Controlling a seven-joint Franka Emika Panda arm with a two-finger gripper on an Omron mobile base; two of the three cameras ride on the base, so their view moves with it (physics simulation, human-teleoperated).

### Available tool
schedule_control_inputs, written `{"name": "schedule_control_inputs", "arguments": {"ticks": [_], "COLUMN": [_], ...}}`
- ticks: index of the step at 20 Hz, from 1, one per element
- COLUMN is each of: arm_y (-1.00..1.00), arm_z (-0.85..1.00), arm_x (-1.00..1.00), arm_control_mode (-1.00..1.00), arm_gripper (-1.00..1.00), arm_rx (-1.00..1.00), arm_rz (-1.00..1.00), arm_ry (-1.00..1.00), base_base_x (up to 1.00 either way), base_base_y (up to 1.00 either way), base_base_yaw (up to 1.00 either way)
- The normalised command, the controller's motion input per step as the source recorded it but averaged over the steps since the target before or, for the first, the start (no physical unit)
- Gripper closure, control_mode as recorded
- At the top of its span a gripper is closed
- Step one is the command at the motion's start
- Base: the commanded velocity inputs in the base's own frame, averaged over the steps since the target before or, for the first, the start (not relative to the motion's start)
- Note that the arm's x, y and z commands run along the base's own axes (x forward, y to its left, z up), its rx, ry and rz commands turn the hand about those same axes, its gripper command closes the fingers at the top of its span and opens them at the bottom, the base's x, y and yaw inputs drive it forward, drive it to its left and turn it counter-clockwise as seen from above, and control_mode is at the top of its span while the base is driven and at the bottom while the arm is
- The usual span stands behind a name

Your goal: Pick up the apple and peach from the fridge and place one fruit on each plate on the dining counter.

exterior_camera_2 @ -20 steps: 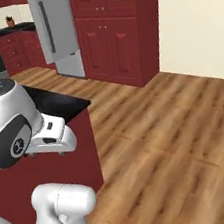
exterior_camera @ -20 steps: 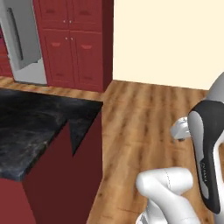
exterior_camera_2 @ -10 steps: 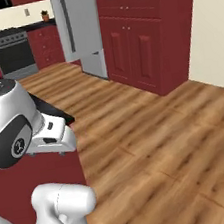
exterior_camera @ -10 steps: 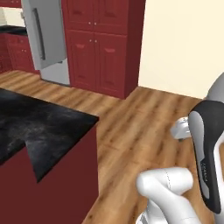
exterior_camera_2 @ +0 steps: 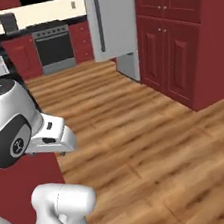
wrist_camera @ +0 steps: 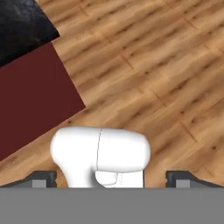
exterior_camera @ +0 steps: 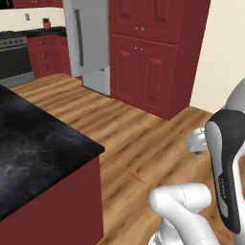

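Fridge (exterior_camera: 91,40) stands open at upper left of the left base view, well apart from the spread, empty gripper (wrist_camera: 111,179) facing floor.

Arm (exterior_camera: 225,177), lower right of left base view: glossy white rounded shells; one long link carries a dark grey-black oval panel with small pale lettering along it. Below it, a smooth white elbow-shaped segment, lower centre. A small light-grey rounded part sits just left of the dark panel.

Right base view, left side: large white domed joint with a black round cap bearing a small white ring mark; a white wedge-shaped housing with tiny dark marks projects right. White cylindrical link at the bottom.

End effector (wrist_camera: 112,181), bottom of hand view: two small dark grey tips, set wide apart.
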Motion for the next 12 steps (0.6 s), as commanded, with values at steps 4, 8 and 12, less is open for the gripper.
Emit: {"name": "schedule_control_inputs", "arguments": {"ticks": [4, 8, 12], "arm_y": [0.00, 0.00, 0.00], "arm_z": [0.00, 0.00, 0.00], "arm_x": [0.00, 0.00, 0.00], "arm_control_mode": [1.00, 1.00, 1.00], "arm_gripper": [-1.00, -1.00, -1.00], "arm_rx": [0.00, 0.00, 0.00], "arm_rz": [0.00, 0.00, 0.00], "arm_ry": [0.00, 0.00, 0.00], "base_base_x": [0.87, 0.87, 0.87], "base_base_y": [-1.00, -1.00, -1.00], "base_base_yaw": [0.50, 0.51, 0.53]}}
